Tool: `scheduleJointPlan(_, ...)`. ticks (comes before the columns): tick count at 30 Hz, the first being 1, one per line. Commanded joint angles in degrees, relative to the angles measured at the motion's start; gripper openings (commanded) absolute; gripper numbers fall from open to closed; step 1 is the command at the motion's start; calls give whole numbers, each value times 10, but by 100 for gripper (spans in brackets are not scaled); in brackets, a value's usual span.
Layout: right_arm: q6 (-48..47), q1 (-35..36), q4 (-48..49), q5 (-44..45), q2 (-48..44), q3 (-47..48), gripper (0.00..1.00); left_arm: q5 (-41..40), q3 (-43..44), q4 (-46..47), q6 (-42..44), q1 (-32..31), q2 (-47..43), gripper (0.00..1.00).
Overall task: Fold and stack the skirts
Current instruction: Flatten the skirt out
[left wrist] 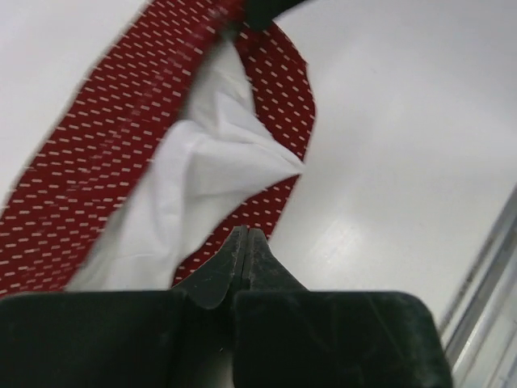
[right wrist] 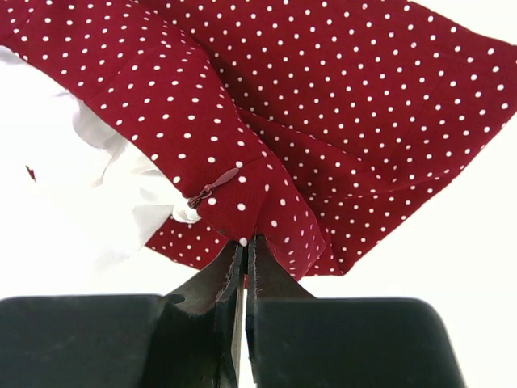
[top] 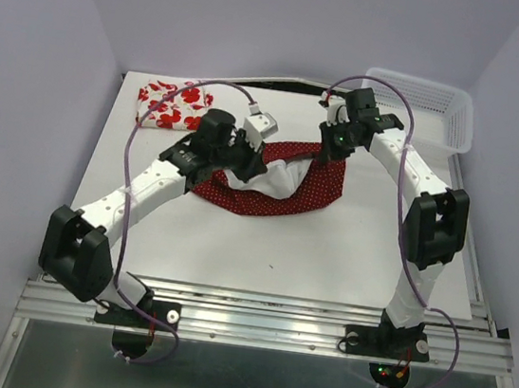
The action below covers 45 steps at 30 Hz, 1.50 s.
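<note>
The dark red skirt with tiny white dots [top: 283, 195] lies crumpled mid-table, its white lining [top: 266, 178] spilling out. My left gripper [top: 252, 151] is shut in the air above the middle of the skirt; in the left wrist view the closed tips [left wrist: 245, 234] are empty above the red cloth [left wrist: 121, 137] beside the lining [left wrist: 202, 178]. My right gripper [top: 332, 148] is shut on the skirt's right edge; in the right wrist view the tips [right wrist: 245, 241] pinch the dotted cloth [right wrist: 339, 105] next to the zipper pull [right wrist: 212, 190]. The white skirt with red flowers [top: 171, 104] lies folded at the back left.
A white plastic lattice basket [top: 426, 93] stands at the back right corner. The white table surface [top: 280, 254] reaches a metal rail [top: 263, 314] at the near edge. Purple walls close in the left, back and right sides.
</note>
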Motion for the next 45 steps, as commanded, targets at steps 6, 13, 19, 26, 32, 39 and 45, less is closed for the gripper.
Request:
scheduleJointPlan(6,19,2,10,-19,-19,16,1,-4,-11,95,-117,-42,113,0)
scheduleJointPlan(13,19,2,7,-50,-43,-6,1,-64,63,148,-148,-42,217,0)
scheduleJointPlan(19,9,8,-1,-70,-68,-34,1,-59,83,224,-173,-21,228,0)
scheduleJointPlan(26,7,13,5,-133,-105,-63,1,-102,111,220,-168,-21,266,0)
scheduleJointPlan(32,-10,13,-2,-184,-135,-43,1,-97,157,192,-210,-25,329,0)
scheduleJointPlan(39,-34,13,-13,-227,-156,-3,1,-254,175,69,-258,-31,371,0)
scheduleJointPlan(45,-33,13,-13,-182,-169,-16,1,-327,140,-31,-257,-11,350,1)
